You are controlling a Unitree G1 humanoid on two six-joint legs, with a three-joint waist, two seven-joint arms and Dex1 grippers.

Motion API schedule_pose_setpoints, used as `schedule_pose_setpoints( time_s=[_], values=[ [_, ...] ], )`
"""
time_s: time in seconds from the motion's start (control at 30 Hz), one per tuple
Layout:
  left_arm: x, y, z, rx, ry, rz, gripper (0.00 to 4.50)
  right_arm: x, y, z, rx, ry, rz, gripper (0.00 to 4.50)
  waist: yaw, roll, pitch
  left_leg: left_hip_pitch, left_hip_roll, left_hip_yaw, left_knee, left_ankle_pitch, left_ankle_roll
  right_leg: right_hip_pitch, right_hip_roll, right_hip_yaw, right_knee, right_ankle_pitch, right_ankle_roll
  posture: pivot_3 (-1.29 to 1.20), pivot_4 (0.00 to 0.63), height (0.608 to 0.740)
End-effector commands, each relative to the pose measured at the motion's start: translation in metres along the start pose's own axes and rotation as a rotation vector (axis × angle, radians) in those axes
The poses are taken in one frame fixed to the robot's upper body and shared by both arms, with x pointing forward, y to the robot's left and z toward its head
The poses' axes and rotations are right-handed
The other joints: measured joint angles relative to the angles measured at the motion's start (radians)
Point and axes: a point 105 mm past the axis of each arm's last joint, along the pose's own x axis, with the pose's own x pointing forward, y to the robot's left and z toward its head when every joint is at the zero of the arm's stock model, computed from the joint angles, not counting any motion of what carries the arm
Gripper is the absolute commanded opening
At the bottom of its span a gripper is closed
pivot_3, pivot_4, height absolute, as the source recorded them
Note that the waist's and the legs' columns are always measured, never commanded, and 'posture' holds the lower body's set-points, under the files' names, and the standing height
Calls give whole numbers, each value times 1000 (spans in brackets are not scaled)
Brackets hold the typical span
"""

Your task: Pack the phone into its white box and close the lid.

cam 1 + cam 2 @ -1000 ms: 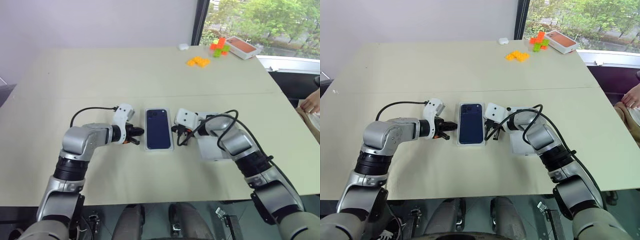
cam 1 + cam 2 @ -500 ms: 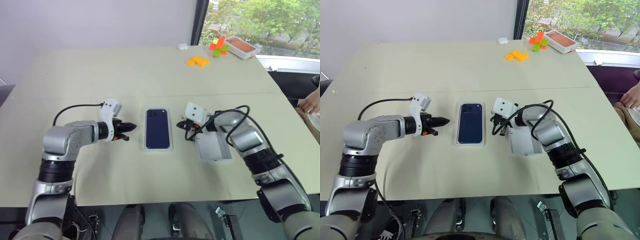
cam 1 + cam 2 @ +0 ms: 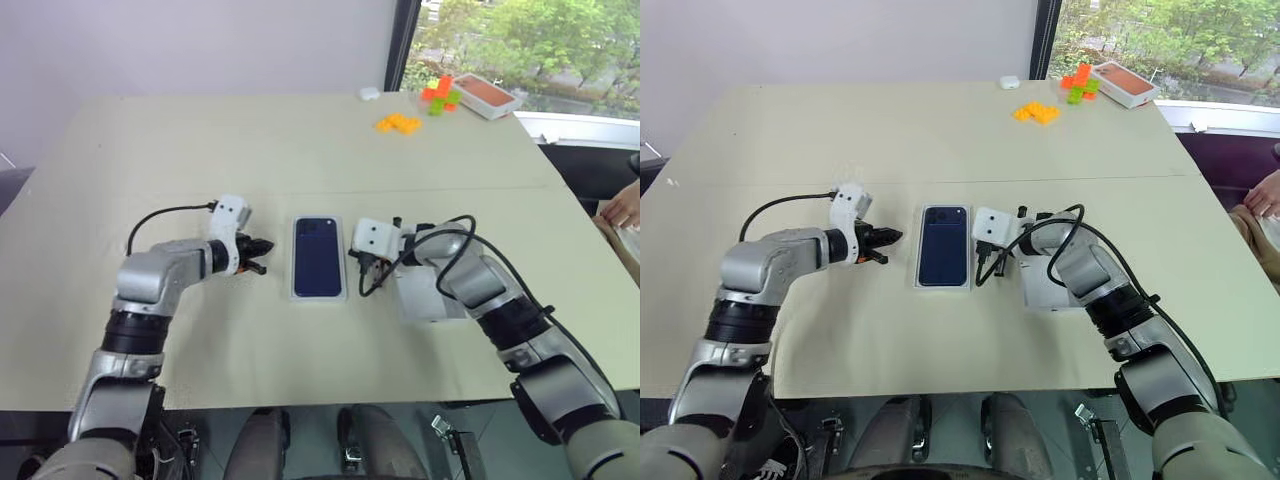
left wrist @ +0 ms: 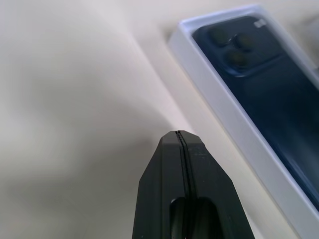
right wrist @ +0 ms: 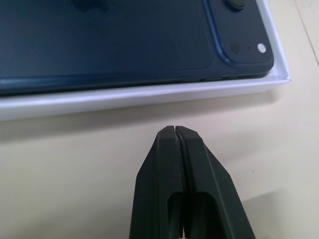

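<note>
The dark navy phone (image 3: 318, 257) lies back up inside the shallow white box (image 3: 318, 297) at the table's middle, its camera cluster at the far end. To the box's left my left gripper (image 3: 264, 247) is shut and empty, pointing at the box's side with a small gap; its wrist view shows the tip (image 4: 178, 133) short of the box rim (image 4: 214, 94). My right gripper (image 3: 361, 279) is shut and empty too, close beside the box's right side (image 5: 149, 97). The white lid (image 3: 432, 296) lies open side up under my right forearm.
Orange blocks (image 3: 397, 123), a stack of green and orange blocks (image 3: 438, 95), a white tray with an orange floor (image 3: 485, 95) and a small white object (image 3: 368, 93) sit at the far right. A person's hand (image 3: 625, 205) shows at the right edge.
Both grippers drew away from the box's sides half a second ago and have come back toward it. The left now stands a little farther off than before. Phone and box have not moved.
</note>
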Motion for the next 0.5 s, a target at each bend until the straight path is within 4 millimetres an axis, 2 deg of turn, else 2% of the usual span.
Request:
schedule_pose_setpoints(
  time_s=[0.03, 0.37, 0.5],
  values=[
    [4, -17, 4, 41, 1, -68, 0, -5, 1, 11, 13, -46, 8, 41, -2, 0, 0, 0, 0, 0, 0, 0, 0, 0, 0, 0, 0, 0, 0, 0, 150, 740],
    [8, -54, 8, 33, 3, -221, 0, -25, 13, 15, 99, -90, 92, 41, 3, 0, 0, -2, 0, -1, 6, -2, 3, 0, 0, 0, 1, 0, 0, 0, 150, 740],
    [12, -65, 6, 38, 8, -255, 0, -33, 10, 1, 81, -36, 63, 41, 2, 0, 0, -2, 0, 0, 7, -2, 3, 1, 0, 0, 1, 0, 1, 0, 150, 740]
  ],
)
